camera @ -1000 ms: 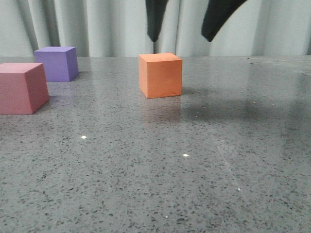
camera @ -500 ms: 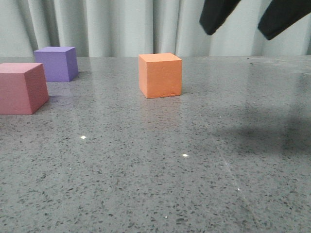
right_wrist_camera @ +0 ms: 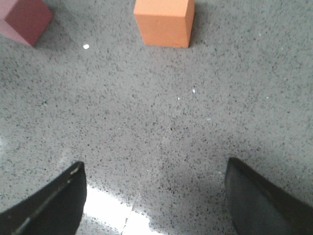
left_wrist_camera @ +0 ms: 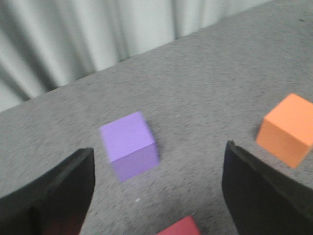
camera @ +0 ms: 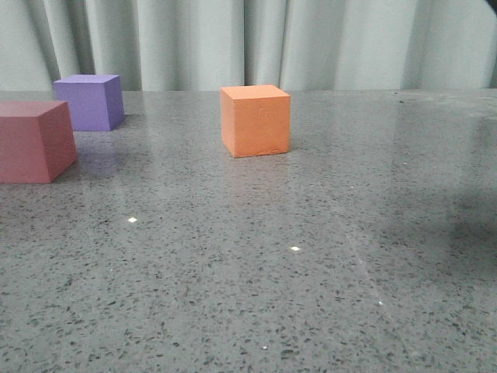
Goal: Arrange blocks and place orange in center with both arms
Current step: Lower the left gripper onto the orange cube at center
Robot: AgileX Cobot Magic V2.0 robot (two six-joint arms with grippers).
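The orange cube (camera: 256, 120) stands alone mid-table. The purple cube (camera: 90, 102) stands at the far left, and the pink-red cube (camera: 33, 141) is nearer at the left edge. No gripper shows in the front view. In the left wrist view my left gripper (left_wrist_camera: 159, 183) is open and empty, above the table, with the purple cube (left_wrist_camera: 129, 145) ahead between its fingers, the pink-red cube (left_wrist_camera: 180, 228) just below, and the orange cube (left_wrist_camera: 288, 129) off to one side. My right gripper (right_wrist_camera: 155, 198) is open and empty above bare table, the orange cube (right_wrist_camera: 165, 22) well ahead.
The grey speckled table (camera: 311, 256) runs back to a pale curtain (camera: 233, 43). A bright glare patch (right_wrist_camera: 110, 210) lies on the table between the right fingers. A dark shadow falls at the table's right edge (camera: 477, 225).
The right gripper's fingers, seen above the orange cube a second ago, moved right and then left the front view. The cubes have not moved.
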